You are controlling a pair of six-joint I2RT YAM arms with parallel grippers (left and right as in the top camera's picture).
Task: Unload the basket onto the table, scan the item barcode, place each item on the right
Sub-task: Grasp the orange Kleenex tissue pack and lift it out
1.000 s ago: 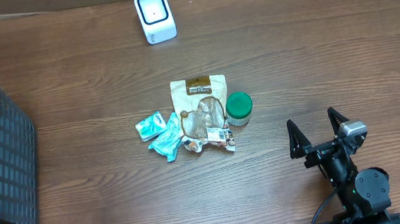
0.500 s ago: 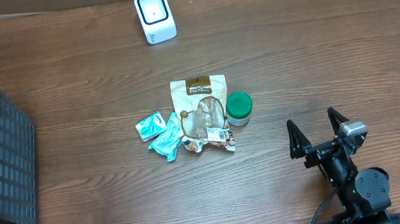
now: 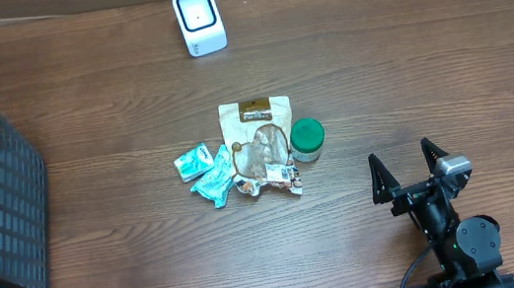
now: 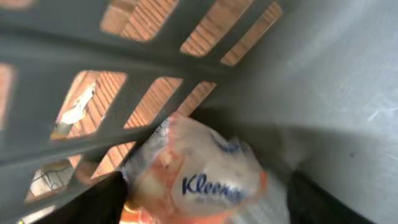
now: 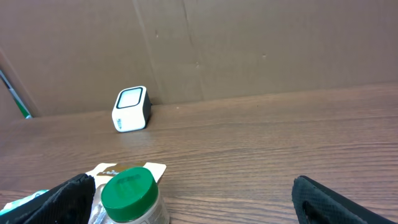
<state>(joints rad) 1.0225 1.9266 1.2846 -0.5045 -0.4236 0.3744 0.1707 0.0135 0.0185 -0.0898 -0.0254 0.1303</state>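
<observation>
Kleenex pack [image 4: 199,168] lies low in the grey basket [image 3: 4,187] at far left, against its slatted wall. Left gripper [image 4: 206,183] straddles it, one finger on each side; we cannot tell if it pinches or stands clear. Right gripper [image 3: 409,176] stands wide and empty at near right, likely parked out of the way. Pouch [image 3: 257,129], green-lidded jar [image 3: 307,137] and teal packets [image 3: 210,178] sit mid-counter, probably awaiting the scanner [image 3: 199,20] at the far edge.

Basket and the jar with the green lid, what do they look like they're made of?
Basket: probably moulded plastic, matte grey, since its walls form a regular slotted grid.
Jar: the lid looks like green plastic with a slight sheen. The body below is pale, and too little of it shows to tell plastic from glass.
</observation>
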